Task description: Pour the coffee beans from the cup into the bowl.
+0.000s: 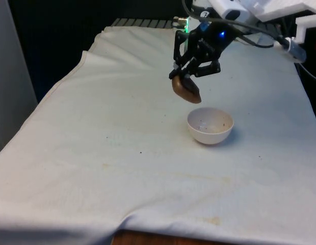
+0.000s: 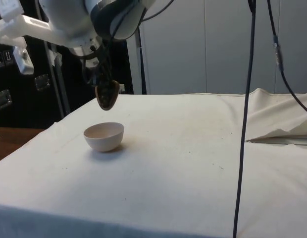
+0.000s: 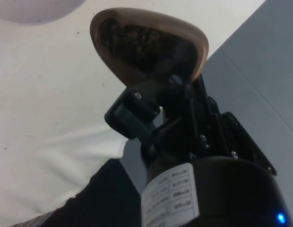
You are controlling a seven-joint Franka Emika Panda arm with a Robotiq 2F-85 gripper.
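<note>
The cup [image 1: 186,89], brown, is in the air, tilted hard, mouth turned toward the front view's right. Dark coffee beans [image 3: 137,42] sit inside it in the wrist view, bunched in the well, so the pour looks barely begun or only part done; a few dark specks lie in the bowl [image 1: 210,125] already. The bowl is white, upright on the table [image 1: 97,153], below the cup and a bit toward the front view's right and nearer the camera. The cup is clear of the bowl, no contact.

Key relation: the cup's lip hangs above the bowl's far-left rim in the front view, not over its centre. In the side view the cup [image 2: 107,94] sits above the bowl [image 2: 104,136], almost straight over it. Judged from both, beans dropping from the lip should land inside near that rim, and a small shift toward the bowl's middle would make the pour safer.

The gripper [image 1: 194,69] is clamped on the cup's rim from above, fingers pinching its wall. Black fingers [image 3: 137,116] hold the cup edge in the wrist view. A white cloth [image 1: 71,194] covers the table, with a few stray specks.
</note>
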